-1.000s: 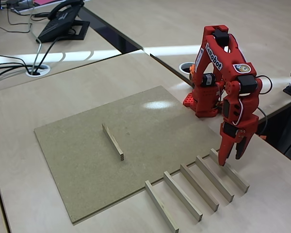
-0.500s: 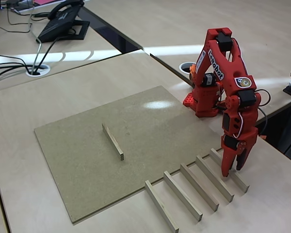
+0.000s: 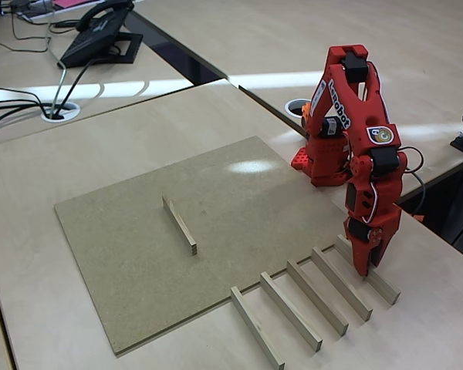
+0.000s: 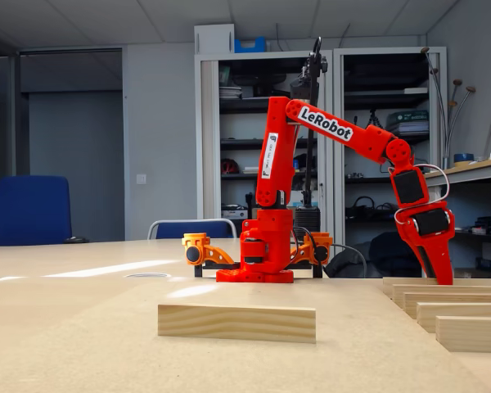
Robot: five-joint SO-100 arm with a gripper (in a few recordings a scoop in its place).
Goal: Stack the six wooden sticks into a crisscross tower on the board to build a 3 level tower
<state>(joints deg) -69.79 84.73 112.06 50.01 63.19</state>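
Observation:
The brownish board (image 3: 139,262) lies flat on the pale desk, and one wooden stick (image 3: 179,224) rests on its edge near the board's middle; the same stick (image 4: 236,322) is closest in the low fixed view. Several more sticks (image 3: 316,297) lie side by side on the desk off the board's right front edge. My red gripper (image 3: 365,267) points straight down onto the rightmost stick (image 3: 382,284) of that row, fingers closed around it near its middle. That stick still lies on the desk. From the low fixed view my gripper (image 4: 442,277) reaches down to the farthest stick (image 4: 409,282).
The arm's base (image 3: 324,162) stands behind the board's right corner. A desk phone (image 3: 100,35) and a cable hole (image 3: 59,112) with wires sit at the far left. The desk edge drops off some way to the right of the gripper. A blue chair (image 4: 24,209) stands beyond the desk.
The gripper came down from just above the rightmost stick and its fingers closed on it. The wrist has turned slightly, and the stick has shifted a little on the desk.

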